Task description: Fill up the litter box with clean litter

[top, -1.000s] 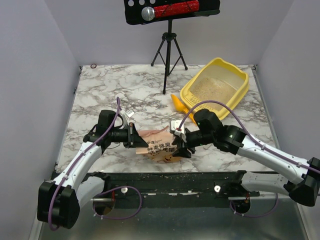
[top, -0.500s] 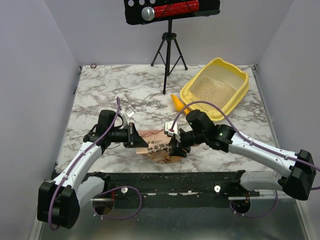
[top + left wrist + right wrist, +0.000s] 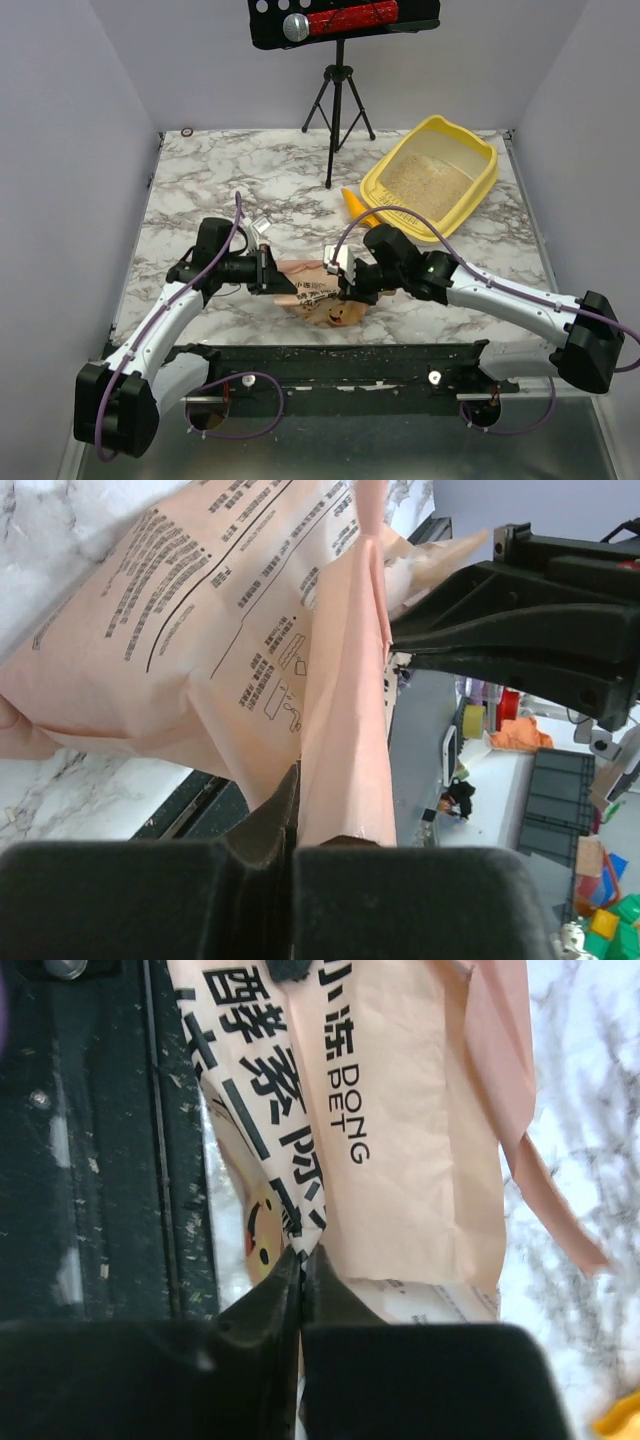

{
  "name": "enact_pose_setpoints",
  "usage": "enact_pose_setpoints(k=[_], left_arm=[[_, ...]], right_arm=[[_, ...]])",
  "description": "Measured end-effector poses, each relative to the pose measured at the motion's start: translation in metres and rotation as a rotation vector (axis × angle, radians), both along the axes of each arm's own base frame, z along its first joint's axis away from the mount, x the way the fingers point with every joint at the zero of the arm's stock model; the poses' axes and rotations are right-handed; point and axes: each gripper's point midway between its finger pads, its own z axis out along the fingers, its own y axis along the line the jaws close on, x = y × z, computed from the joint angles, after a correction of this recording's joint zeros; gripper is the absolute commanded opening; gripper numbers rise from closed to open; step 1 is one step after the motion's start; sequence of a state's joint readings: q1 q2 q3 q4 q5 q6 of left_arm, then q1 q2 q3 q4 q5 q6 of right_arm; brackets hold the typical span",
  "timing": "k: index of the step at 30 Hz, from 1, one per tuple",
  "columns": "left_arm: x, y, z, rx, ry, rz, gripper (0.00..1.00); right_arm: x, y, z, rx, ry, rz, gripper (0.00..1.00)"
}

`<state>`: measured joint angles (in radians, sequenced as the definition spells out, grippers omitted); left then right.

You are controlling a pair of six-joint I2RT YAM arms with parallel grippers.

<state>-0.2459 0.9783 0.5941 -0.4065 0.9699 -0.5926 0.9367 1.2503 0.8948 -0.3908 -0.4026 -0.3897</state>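
The yellow litter box (image 3: 482, 190) stands at the back right with beige clean litter (image 3: 425, 172) spread on its floor. A tan paper bag (image 3: 318, 298) printed with text and a cartoon face lies near the front edge between both arms. My left gripper (image 3: 272, 273) is shut on the bag's left edge; in the left wrist view a fold of the bag (image 3: 340, 730) runs into the closed jaws. My right gripper (image 3: 345, 285) is shut on the bag's right side, pinching a printed crease of the bag (image 3: 300, 1225) in the right wrist view.
A small yellow-orange scoop (image 3: 354, 207) lies just left of the litter box. A black tripod (image 3: 337, 105) stands at the back centre. The black rail (image 3: 340, 360) along the near edge is dusted with spilled grains. Grey walls close the table on three sides.
My right arm has moved left onto the bag and its jaws have closed on the bag's crease. The left arm and the bag's left edge have stayed put.
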Motion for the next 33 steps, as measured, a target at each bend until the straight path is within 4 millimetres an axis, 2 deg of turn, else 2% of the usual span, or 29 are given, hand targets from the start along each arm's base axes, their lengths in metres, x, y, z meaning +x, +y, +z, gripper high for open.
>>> enact_pose_setpoints(k=[3,5,7,10,13,16,18,23,33], left_arm=[[0.002,0.0,0.007,0.013,-0.036,-0.012,0.19],[0.008,0.001,0.016,0.033,-0.102,-0.005,0.22],[0.019,0.005,0.04,0.044,-0.248,0.025,0.27],[0.025,0.012,0.083,0.04,-0.493,0.07,0.32],[0.017,0.019,0.121,0.028,-0.727,0.095,0.35],[0.003,0.017,0.141,0.001,-0.883,0.067,0.42],[-0.007,0.012,0.137,-0.006,-0.936,0.02,0.44],[-0.026,-0.008,0.113,0.045,-0.968,-0.15,0.47],[-0.035,-0.036,0.07,0.183,-1.084,-0.421,0.56]], right_arm=[[0.005,-0.001,-0.002,-0.01,-0.009,-0.024,0.0],[0.005,-0.003,-0.004,-0.021,-0.006,-0.035,0.0],[0.004,-0.005,-0.006,-0.031,0.005,-0.042,0.0],[0.005,-0.007,-0.005,-0.033,0.012,-0.057,0.0],[0.009,-0.01,-0.004,-0.029,0.018,-0.077,0.0],[0.013,-0.014,-0.003,-0.028,0.027,-0.103,0.0],[0.016,-0.017,-0.004,-0.029,0.037,-0.122,0.0],[0.018,-0.021,-0.002,-0.03,0.069,-0.143,0.0],[0.015,-0.023,-0.004,-0.034,0.115,-0.15,0.0]])
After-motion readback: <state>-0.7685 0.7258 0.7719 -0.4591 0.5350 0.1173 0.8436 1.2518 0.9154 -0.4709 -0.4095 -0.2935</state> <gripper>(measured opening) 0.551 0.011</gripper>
